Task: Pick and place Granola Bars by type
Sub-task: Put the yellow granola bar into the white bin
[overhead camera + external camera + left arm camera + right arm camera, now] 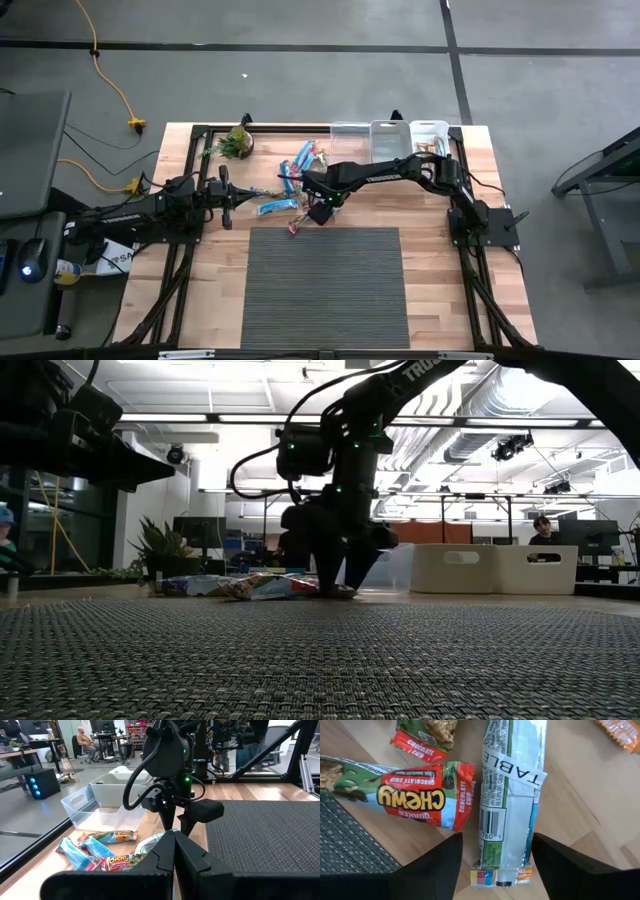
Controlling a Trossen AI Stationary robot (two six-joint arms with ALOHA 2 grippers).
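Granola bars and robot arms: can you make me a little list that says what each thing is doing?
right gripper: open, low over the table, fingers either side of a silver-backed bar
Chewy bar: lies flat beside it
left gripper: shut, waits at the table's left
granola bars: pile on the wood
bins: at the far edge

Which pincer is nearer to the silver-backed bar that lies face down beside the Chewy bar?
The right pincer: it is down over the silver-backed bar, its fingers open on either side of one end. The left pincer waits shut, farther off beside the pile.
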